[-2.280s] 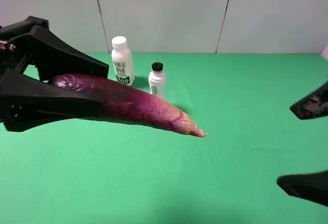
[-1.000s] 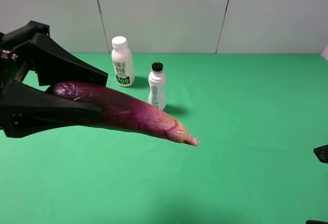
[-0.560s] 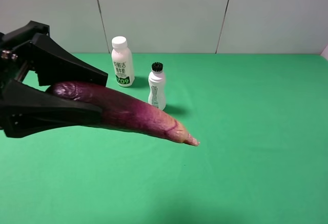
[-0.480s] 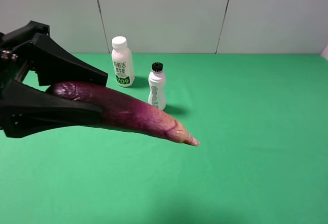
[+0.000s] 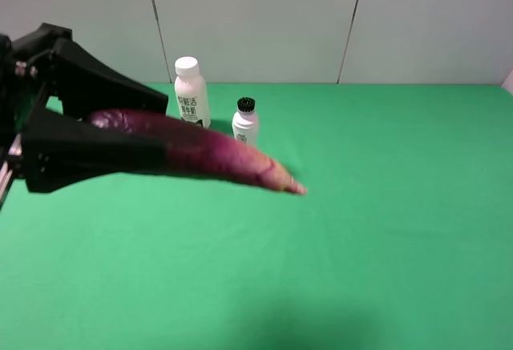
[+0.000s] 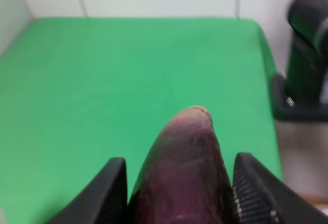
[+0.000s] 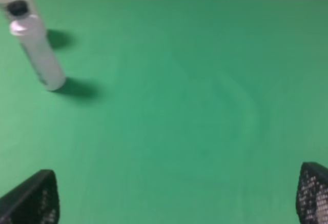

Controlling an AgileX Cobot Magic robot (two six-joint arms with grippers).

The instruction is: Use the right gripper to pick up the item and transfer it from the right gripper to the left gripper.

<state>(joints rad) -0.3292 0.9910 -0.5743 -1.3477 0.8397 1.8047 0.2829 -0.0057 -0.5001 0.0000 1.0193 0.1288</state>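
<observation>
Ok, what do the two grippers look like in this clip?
The left gripper is matte black, with two angular, wedge-shaped fingers and small screws near the base. The right gripper shows only black tips with cross-hatched pads.

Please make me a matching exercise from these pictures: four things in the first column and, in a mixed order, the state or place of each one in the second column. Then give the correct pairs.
Column one
1. eggplant
2. left gripper
3. right gripper
4. black-capped bottle

Column two
A. open, holding nothing
B. shut, holding something
C. standing upright on the green table
D. purple, held in the air above the table

Pairs: 1-D, 2-B, 3-A, 4-C
</observation>
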